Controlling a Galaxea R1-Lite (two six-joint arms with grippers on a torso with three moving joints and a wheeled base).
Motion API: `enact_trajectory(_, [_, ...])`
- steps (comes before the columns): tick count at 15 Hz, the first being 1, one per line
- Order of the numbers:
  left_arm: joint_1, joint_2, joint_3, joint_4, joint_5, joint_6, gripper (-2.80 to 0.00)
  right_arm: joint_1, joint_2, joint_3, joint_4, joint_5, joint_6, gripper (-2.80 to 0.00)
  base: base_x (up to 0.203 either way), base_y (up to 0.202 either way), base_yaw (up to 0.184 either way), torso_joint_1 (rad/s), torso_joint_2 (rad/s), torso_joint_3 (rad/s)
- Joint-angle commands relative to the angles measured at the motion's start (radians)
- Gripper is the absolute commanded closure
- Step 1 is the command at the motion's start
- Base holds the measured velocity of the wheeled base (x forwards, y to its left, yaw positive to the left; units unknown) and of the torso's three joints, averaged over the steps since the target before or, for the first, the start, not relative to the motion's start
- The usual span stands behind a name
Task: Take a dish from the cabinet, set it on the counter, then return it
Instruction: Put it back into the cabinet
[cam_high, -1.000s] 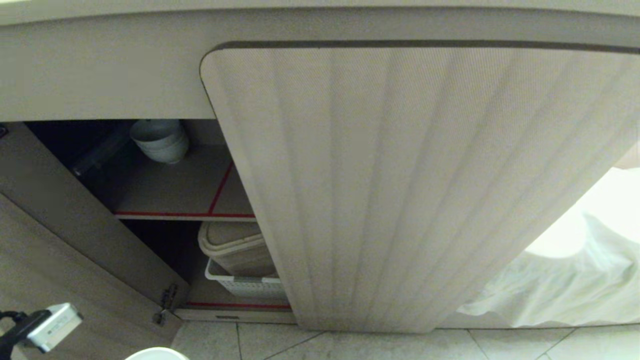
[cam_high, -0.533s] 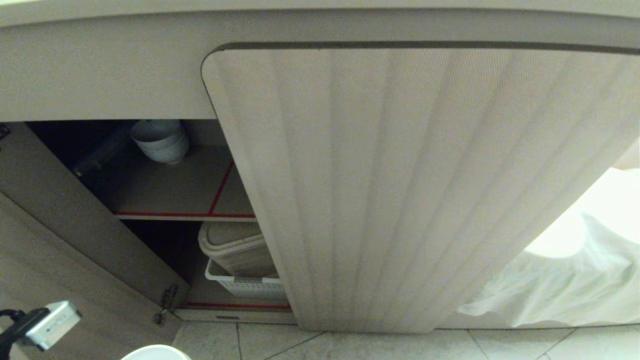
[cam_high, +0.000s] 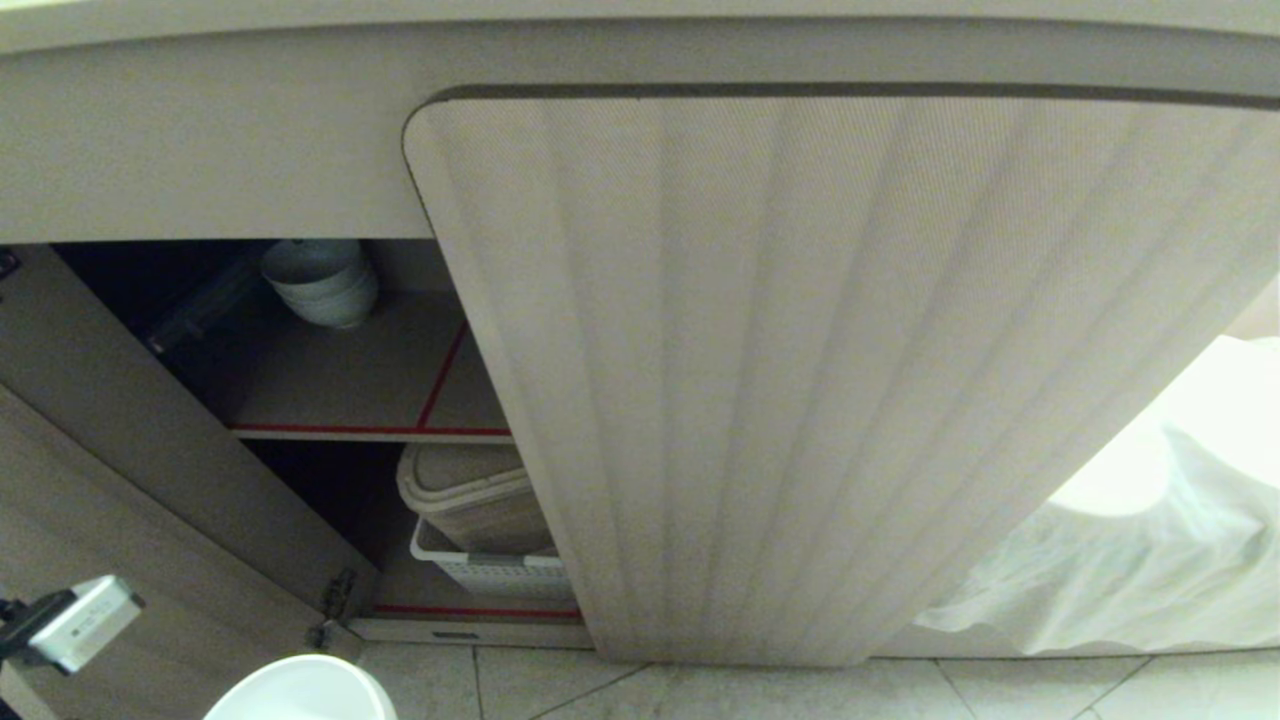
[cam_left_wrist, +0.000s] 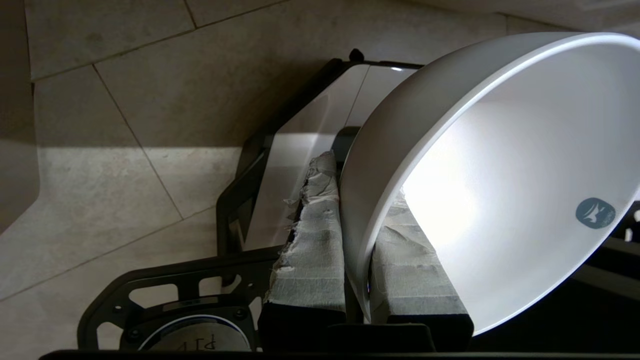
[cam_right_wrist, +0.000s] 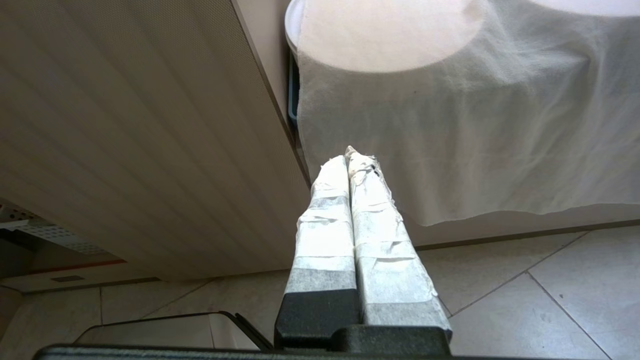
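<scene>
The left gripper (cam_left_wrist: 357, 235) had its jaws clamped on the rim of the bowl (cam_left_wrist: 505, 185), one taped finger (cam_left_wrist: 312, 240) against the outer wall and the other inside. The bowl hung tilted above the tiled floor (cam_left_wrist: 125, 100), well clear of it. From the head view only the bowl's white rim (cam_high: 300, 690) showed at the lower left edge, beside the left arm's wrist camera (cam_high: 75, 622), in front of the cabinet (cam_high: 200, 140) and below its open compartment.

The cabinet's left door (cam_high: 120, 520) stood swung open; the fluted right door (cam_high: 800, 380) was in front of most of the rest. On the upper shelf (cam_high: 340, 380), edged in red, sat a stack of what looked like pale bowls (cam_high: 322, 280), far back in shadow. Beneath it a beige bin (cam_high: 470, 495) rested in a white basket (cam_high: 490, 572) on the lower shelf. A strip of the worktop (cam_high: 640, 8) ran along the very top.

The right gripper (cam_right_wrist: 350, 165) hung low near the floor, its taped jaws pressed together on nothing, pointing toward a white cloth (cam_right_wrist: 475, 125) draped to the right of the fluted door
</scene>
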Motion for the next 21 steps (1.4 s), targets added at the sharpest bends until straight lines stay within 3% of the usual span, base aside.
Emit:
enact_trajectory(1, [0.002, -0.002, -0.023, 0.002, -0.001, -0.043, 0.0, 0.0, 0.0, 0.0, 0.0, -0.001, 0.001, 0.0, 0.0, 0.0, 0.0, 0.0, 0.0, 0.0])
enact_trajectory(6, [0.003, 0.067, -0.088, -0.001, 0.011, -0.137, 0.0, 0.0, 0.0, 0.0, 0.0, 0.001, 0.001, 0.0, 0.0, 0.0, 0.0, 0.0, 0.0, 0.0])
enact_trajectory(9, [0.002, 0.163, -0.157, -0.016, 0.078, -0.198, 0.0, 0.0, 0.0, 0.0, -0.001, 0.0, 0.001, 0.0, 0.0, 0.0, 0.0, 0.0, 0.0, 0.0])
enact_trajectory(12, [0.0, 0.263, -0.204, -0.074, 0.142, -0.309, 0.0, 0.0, 0.0, 0.0, -0.001, -0.001, -0.001, 0.0, 0.0, 0.0, 0.0, 0.0, 0.0, 0.0])
enact_trajectory(14, [-0.006, 0.313, -0.205, -0.173, 0.202, -0.403, 0.0, 0.0, 0.0, 0.0, 0.0, -0.001, -0.001, 0.0, 0.0, 0.0, 0.0, 0.0, 0.0, 0.0])
enact_trajectory(19, [-0.007, 0.336, -0.191, -0.269, 0.214, -0.555, 0.0, 0.0, 0.0, 0.0, 0.0, 0.0, -0.001, 0.0, 0.0, 0.0, 0.0, 0.0, 0.0, 0.0])
enact_trajectory(21, [-0.002, 0.363, -0.19, -0.276, 0.216, -0.565, 0.0, 0.0, 0.0, 0.0, 0.0, -0.001, -0.001, 0.0, 0.0, 0.0, 0.0, 0.0, 0.0, 0.0])
